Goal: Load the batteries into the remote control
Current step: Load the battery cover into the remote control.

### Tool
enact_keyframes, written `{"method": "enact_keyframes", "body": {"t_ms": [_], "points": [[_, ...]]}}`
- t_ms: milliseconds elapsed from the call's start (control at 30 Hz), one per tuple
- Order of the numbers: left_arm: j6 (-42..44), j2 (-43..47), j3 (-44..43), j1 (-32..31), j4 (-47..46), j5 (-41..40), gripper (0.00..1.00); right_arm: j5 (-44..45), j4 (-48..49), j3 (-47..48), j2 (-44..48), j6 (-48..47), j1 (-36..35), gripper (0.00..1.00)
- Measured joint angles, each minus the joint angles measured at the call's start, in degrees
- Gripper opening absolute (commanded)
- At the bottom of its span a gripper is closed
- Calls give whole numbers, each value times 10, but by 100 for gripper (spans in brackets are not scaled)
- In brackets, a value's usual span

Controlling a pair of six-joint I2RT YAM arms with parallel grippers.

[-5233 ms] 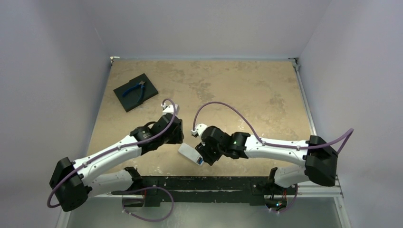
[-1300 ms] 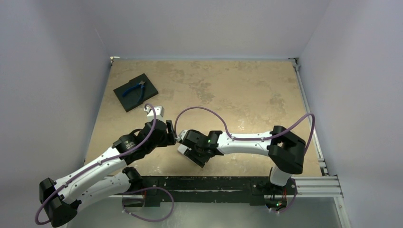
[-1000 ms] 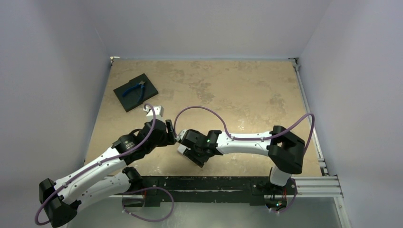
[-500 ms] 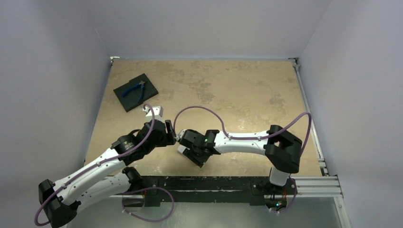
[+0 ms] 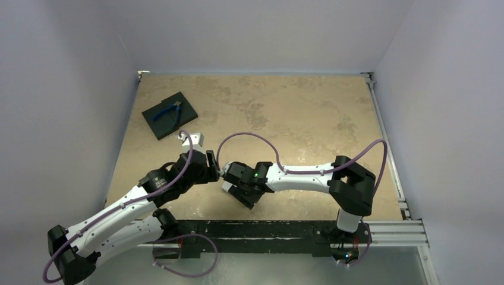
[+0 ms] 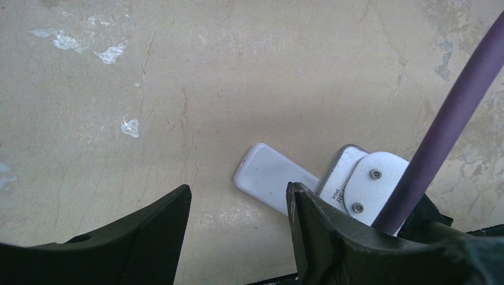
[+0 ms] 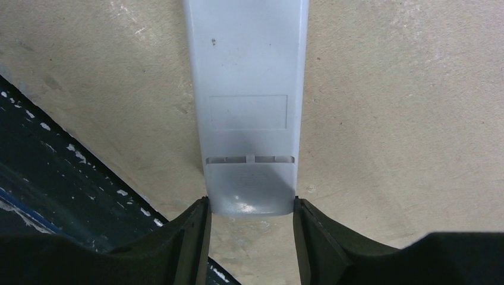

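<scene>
The remote control lay back-up on the bench, near its front edge, between the two arms. The right gripper was partly closed on the remote's near end, one finger against each long side. The left gripper stood open and empty well above the bench. The remote's other end showed just beyond its fingers. The batteries were not visible in any view. The cover sat flush over the grasped end, with a thin slotted seam across the body. Whether cells were inside could not be told.

Assessment: the step in hand appeared to be working the cover end while the body was steadied. The right gripper's hold was narrow and sat on the cover itself, so any push should run straight along the remote's length. The remote should be kept flat. The left gripper should brace the far end before force is applied. A skewed push risked pivoting the remote toward the dark rail at the bench edge.
</scene>
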State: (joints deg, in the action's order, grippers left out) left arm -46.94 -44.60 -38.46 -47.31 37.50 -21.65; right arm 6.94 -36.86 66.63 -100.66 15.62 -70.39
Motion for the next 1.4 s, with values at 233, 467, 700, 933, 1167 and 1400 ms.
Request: {"method": "enact_keyframes", "body": {"t_ms": [233,467,700,933,1167,1400], "points": [[0,0,1,0,0,1,61,0,-2,0,-1,0,0,28],[0,0,1,0,0,5,61,0,-8,0,-1,2,0,28],[0,0,2,0,0,6,61,2,-9,0,-1,2,0,28],[0,0,2,0,-1,5,61,7,-16,5,-3,2,0,28],[0,0,2,0,0,1,61,10,-28,17,-10,3,0,28],[0,0,2,0,3,-2,61,10,-30,21,-14,2,0,28]]}}
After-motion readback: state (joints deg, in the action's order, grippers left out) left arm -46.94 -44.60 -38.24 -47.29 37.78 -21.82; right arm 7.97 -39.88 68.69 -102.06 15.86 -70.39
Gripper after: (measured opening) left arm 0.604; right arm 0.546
